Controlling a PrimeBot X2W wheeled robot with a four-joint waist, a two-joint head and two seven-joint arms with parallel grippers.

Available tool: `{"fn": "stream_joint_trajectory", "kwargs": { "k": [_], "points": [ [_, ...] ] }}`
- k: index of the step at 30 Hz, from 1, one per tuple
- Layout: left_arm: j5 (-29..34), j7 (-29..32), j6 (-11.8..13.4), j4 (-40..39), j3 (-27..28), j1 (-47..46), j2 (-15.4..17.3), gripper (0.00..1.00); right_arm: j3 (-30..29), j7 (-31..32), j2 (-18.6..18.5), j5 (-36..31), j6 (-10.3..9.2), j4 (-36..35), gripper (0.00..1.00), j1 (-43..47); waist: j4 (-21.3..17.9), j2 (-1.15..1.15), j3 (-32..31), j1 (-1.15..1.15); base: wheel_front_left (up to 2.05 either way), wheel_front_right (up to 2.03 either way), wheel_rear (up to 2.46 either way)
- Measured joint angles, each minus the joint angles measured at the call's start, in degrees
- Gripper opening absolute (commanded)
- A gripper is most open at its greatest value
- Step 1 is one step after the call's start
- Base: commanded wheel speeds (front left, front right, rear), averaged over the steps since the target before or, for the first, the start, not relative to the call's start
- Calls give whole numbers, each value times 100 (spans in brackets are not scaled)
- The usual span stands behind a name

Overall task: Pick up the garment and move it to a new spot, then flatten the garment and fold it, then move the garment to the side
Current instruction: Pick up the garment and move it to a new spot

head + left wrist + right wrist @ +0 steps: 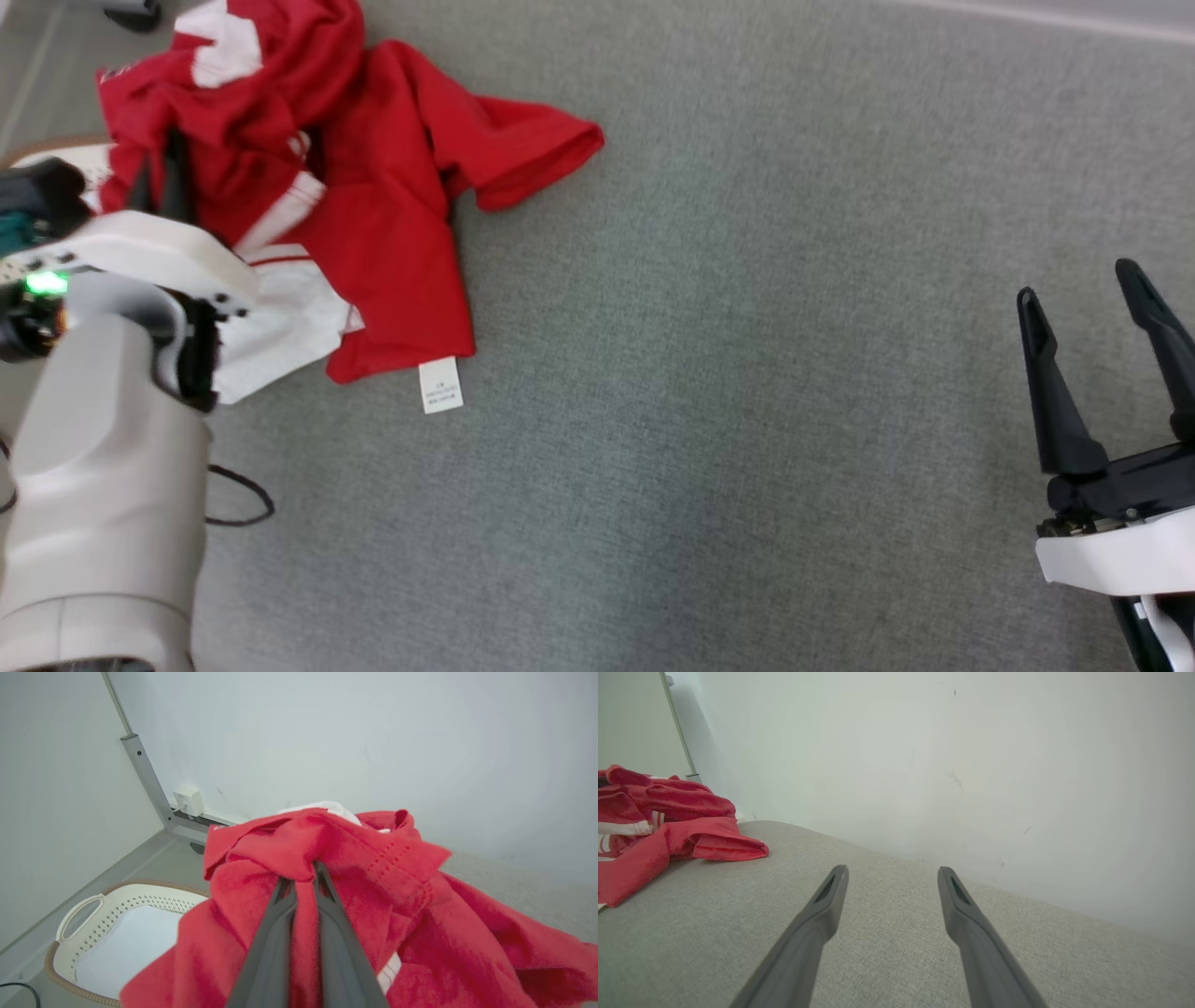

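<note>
Grey fabric tabletop (747,420). Red-and-white garment (392,215) lies bunched at its far left, one sleeve spread toward the middle. White perforated laundry basket (88,905) sits lower, beside the tabletop's left end. Left hand (303,875) is closed, pinching a raised fold of red cloth. Right hand (1078,280) is open over bare tabletop, well apart from the garment. Its white label (441,385) lies flat at the near hem.

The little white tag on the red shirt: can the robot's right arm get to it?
Probably yes. The right gripper is open, and just flat grey surface lies between it and the tag, though the tag sits far across.
</note>
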Motion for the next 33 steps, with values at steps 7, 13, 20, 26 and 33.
{"fn": "stream_joint_trajectory", "kwargs": {
  "k": [7,13,20,26,33],
  "points": [
    [60,-13,127,-1872,316,1127,121,0,22,-226,292,19,0,336,100,240,-90,0,-651,0,0,0,0],
    [199,-13,159,-3125,299,2170,64,0,83,-387,523,54,0,606,100,527,-281,0,-1246,-1,0,0,0],
    [271,435,169,-4539,-142,3287,-336,0,104,-467,728,110,0,690,100,755,-760,0,-1662,-2,0,0,0],
    [333,820,-43,-4929,-956,3591,-724,0,121,-519,799,149,0,705,100,769,-1293,0,-1697,-2,0,0,0],
    [367,938,-257,-4525,-2418,3211,-955,0,153,-698,879,242,0,850,100,665,-2058,0,-1477,-2,0,0,0]
  ]
}}
